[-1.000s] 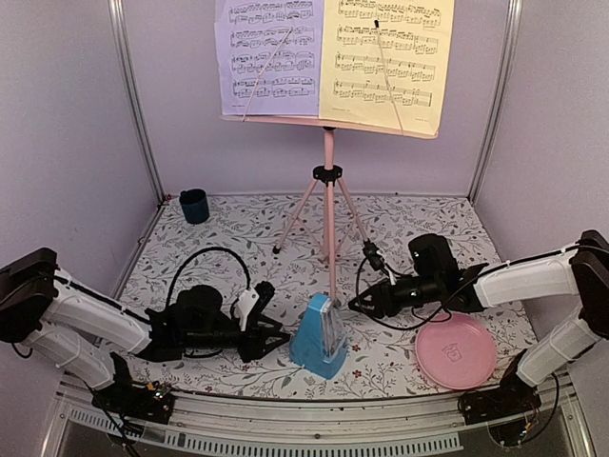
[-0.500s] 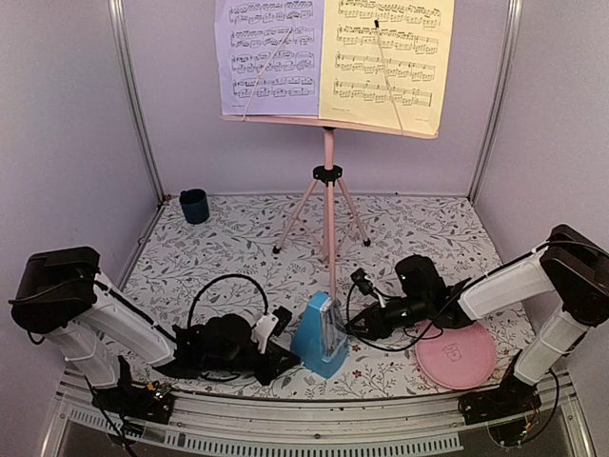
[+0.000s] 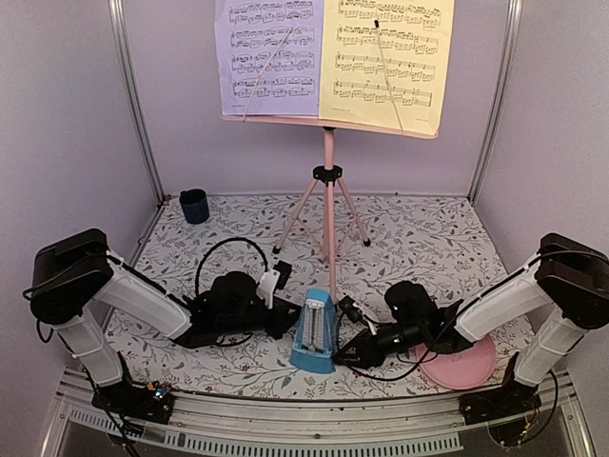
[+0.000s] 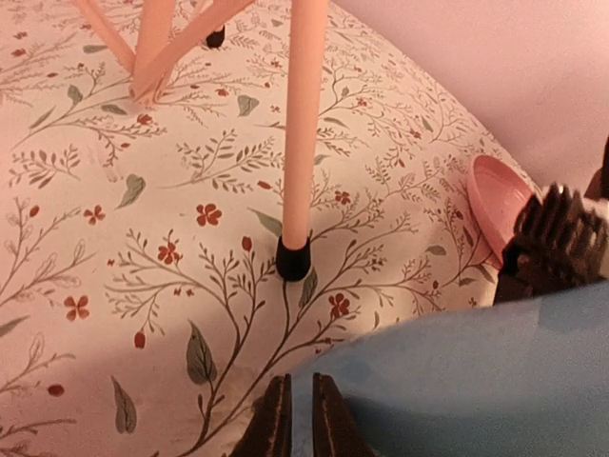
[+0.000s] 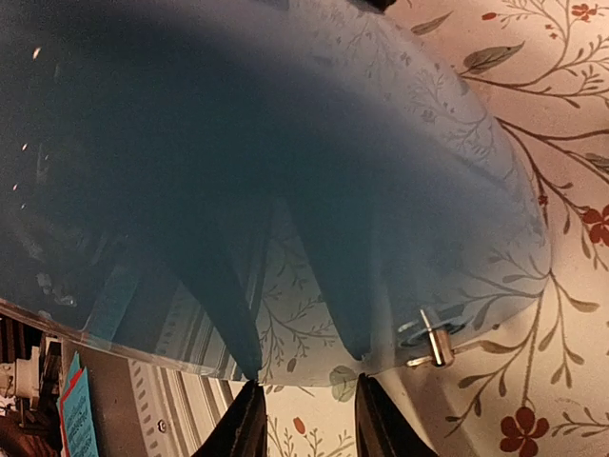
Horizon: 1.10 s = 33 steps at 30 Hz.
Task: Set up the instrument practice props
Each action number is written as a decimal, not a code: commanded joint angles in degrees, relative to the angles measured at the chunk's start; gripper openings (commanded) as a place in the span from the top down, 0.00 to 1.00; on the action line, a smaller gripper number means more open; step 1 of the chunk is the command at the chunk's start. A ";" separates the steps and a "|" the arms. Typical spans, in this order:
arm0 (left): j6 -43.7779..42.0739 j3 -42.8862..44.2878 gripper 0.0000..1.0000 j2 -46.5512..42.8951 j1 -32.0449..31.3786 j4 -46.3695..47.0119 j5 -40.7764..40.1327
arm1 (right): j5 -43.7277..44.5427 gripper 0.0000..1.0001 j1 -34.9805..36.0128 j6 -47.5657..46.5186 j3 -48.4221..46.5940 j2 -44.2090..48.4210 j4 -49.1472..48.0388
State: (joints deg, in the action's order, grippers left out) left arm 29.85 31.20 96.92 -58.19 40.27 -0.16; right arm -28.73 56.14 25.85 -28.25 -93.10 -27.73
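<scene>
The blue pyramid metronome point(image 3: 312, 331) stands near the front, just ahead of the pink music stand's point(image 3: 328, 190) front leg point(image 4: 303, 124). The lavender sheet point(image 3: 268, 52) and the yellow sheet point(image 3: 385, 57) rest side by side on the stand's desk. My left gripper point(image 3: 288, 319) is low at the metronome's left side, shut on a thin blue edge point(image 4: 457, 381) that shows between its fingertips point(image 4: 303, 381). My right gripper point(image 3: 343, 354) is at the lower right of the metronome. Its jaws stand apart, tips against the glossy blue face point(image 5: 238, 143), with only cloth in the gap point(image 5: 304, 381).
A round pink plate point(image 3: 461, 362) lies at the front right under the right arm; its rim point(image 4: 495, 195) shows past the metronome. A small dark blue cup point(image 3: 194, 206) sits at the back left corner. Purple walls close in three sides.
Both arms have moved in on the metronome from either side. The left jaws have closed on its edge, the right jaws have narrowed, and the metronome now stands straighter.
</scene>
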 commanded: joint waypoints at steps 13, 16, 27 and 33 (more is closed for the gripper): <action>-7.05 -4.35 0.29 -18.24 2.62 -10.25 -10.35 | 9.27 0.55 4.30 2.93 3.73 9.70 -5.40; -6.14 -6.46 0.28 -22.97 -1.78 -14.12 -12.87 | 7.68 0.57 4.15 1.97 2.41 7.74 -5.25; 0.56 -10.22 0.27 -31.68 -13.55 -16.71 -18.47 | 7.48 0.63 7.42 5.88 -4.46 -6.86 -19.89; 1.25 -7.74 0.09 -28.49 -20.72 -18.58 -26.35 | 7.48 0.63 7.93 8.66 -5.38 -11.31 -26.27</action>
State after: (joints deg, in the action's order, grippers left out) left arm 29.93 21.54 66.57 -74.72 23.90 -19.38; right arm -22.35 63.75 32.16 -32.91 -102.59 -46.41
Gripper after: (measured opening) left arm 0.788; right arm 0.371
